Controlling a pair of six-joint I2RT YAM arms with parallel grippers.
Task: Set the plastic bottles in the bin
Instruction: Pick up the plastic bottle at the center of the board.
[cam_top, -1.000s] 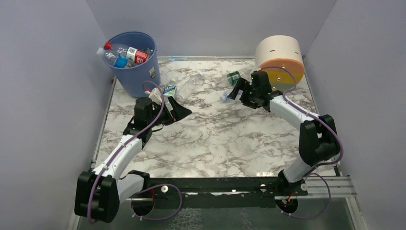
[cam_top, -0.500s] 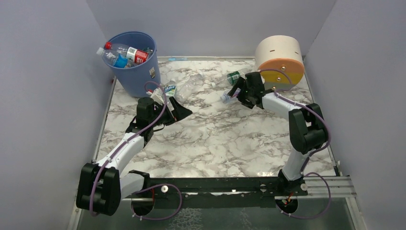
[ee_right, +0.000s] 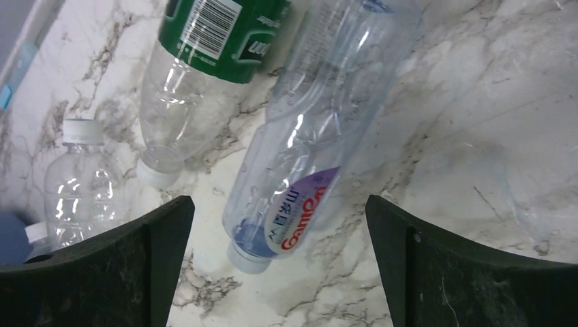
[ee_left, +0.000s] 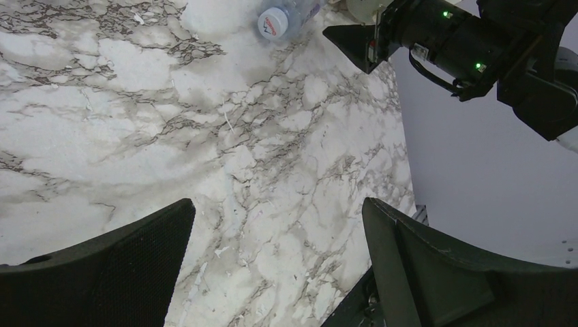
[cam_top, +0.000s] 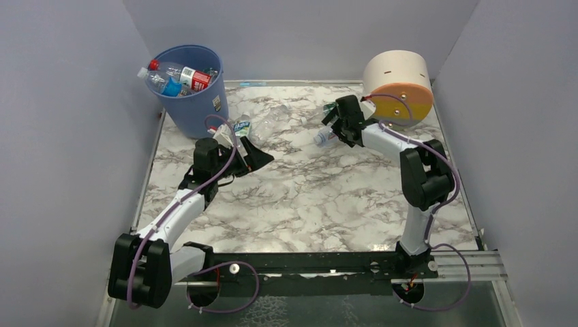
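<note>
Blue bin [cam_top: 198, 112] in the far left corner already has a pile of plastic bottles [cam_top: 178, 76] in it, with red, blue and clear bits poking up to the rim, so I'd guess the job's past halfway. At least four are left lying on the marble tabletop [cam_top: 327, 191]. A blue-label bottle [cam_top: 240, 127] and a clear bottle [cam_top: 274, 116] sit near the bin, and a green-label bottle [ee_right: 204, 61] and a purple-label bottle [ee_right: 300, 163] lie side by side over on the far right.

Right tool [cam_top: 337, 122] hovers over that pair, jaws wide apart and empty, roughly lined up with the purple one. Left tool [cam_top: 255, 155] is wide open and empty too, close to the blue-label one.

Cream and orange drum [cam_top: 399, 82] lies on its side at the back right, and I can't tell if anything's inside.
</note>
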